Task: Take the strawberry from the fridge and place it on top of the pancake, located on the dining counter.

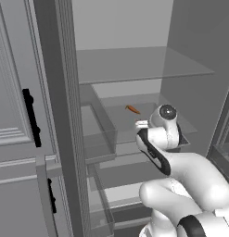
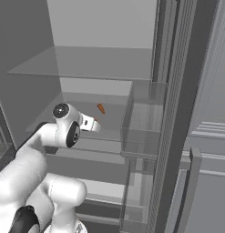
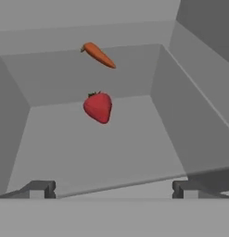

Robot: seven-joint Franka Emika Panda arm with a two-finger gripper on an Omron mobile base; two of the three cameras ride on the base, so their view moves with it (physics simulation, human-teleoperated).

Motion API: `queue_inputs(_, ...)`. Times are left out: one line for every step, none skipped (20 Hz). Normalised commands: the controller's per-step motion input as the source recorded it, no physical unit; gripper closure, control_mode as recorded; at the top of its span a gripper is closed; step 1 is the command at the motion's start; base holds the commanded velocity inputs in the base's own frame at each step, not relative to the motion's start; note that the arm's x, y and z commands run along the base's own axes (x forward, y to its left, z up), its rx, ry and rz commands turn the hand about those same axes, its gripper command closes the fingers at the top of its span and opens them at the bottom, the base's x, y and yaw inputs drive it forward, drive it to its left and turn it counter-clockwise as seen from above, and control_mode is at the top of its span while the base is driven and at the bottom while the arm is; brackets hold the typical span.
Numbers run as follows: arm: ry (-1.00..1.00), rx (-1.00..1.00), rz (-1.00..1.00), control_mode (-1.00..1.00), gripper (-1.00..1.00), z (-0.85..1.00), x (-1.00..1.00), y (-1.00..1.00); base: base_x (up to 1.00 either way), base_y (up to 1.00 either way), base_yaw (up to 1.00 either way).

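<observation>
1. My hand is spread wide and empty, ready to straddle the fruit.
2. The strawberry lies on the fridge shelf ahead, well apart from the carrot behind it.

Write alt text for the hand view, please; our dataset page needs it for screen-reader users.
A small bright-red strawberry lies on a light-grey fridge shelf, straight ahead of the robot's open gripper, whose two dark fingers stand wide apart and short of it. An elongated orange carrot-like item lies farther back on the shelf.
</observation>
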Motion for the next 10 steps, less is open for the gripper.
queue_inputs(0.05,0.05,0.00,-1.00,-1.00,0.00,0.69,-0.11,0.00,0.00,0.00)
queue_inputs(0.06,0.04,0.00,-1.00,-1.00,0.00,0.59,-0.09,0.00,0.00,0.00)
queue_inputs(0.00,0.01,0.00,-1.00,-1.00,0.00,0.45,-0.06,0.00,0.00,0.00)
queue_inputs(0.00,0.00,0.00,-1.00,-1.00,0.00,0.36,0.00,0.00,0.00,0.00)
queue_inputs(0.00,0.00,0.00,-1.00,-1.00,0.00,0.41,0.00,0.00,0.00,0.00)
queue_inputs(0.00,0.00,0.01,-1.00,-1.00,0.00,0.41,0.00,0.00,0.00,0.00)
queue_inputs(0.07,0.02,0.03,-1.00,-1.00,-0.01,0.39,0.00,0.00,0.00,0.00)
queue_inputs(0.16,0.02,0.07,-1.00,-1.00,-0.01,0.36,0.00,0.00,0.00,0.00)
queue_inputs(0.19,0.00,0.08,-1.00,-1.00,0.00,0.36,0.00,0.00,0.00,0.00)
queue_inputs(0.20,0.00,0.09,-1.00,-1.00,-0.03,0.34,0.00,0.00,0.00,0.00)
